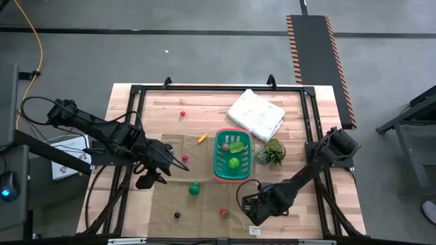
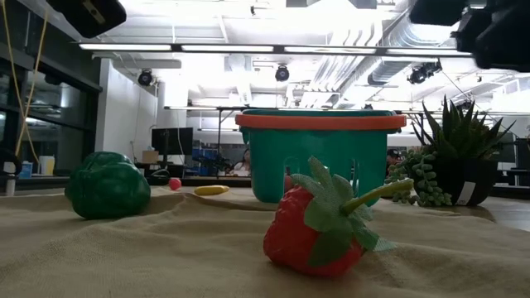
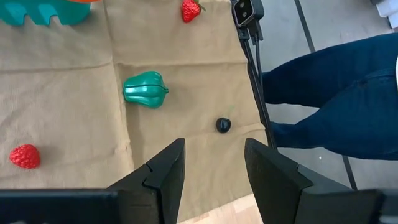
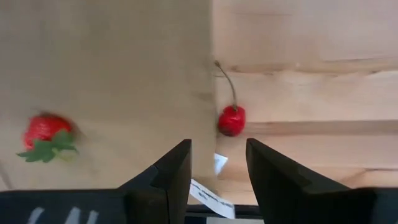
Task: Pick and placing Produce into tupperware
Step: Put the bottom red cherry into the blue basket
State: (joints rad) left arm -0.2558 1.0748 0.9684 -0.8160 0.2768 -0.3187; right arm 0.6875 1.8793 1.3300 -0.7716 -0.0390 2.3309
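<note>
Wooden table (image 1: 293,116) with a black frame, half covered by a tan cloth (image 1: 167,197). On the cloth: teal basket (image 1: 232,156) (some produce inside), green pepper (image 1: 194,188), strawberry (image 1: 223,214) toward the front edge, small dark berry (image 1: 177,215). On bare wood: white cloth bundle (image 1: 256,114), spiky potted plant (image 1: 272,152) just beside the basket, small red piece (image 1: 182,114), yellow-orange piece (image 1: 202,138).

No text, label, brand or number can be read on anything in these views.
</note>
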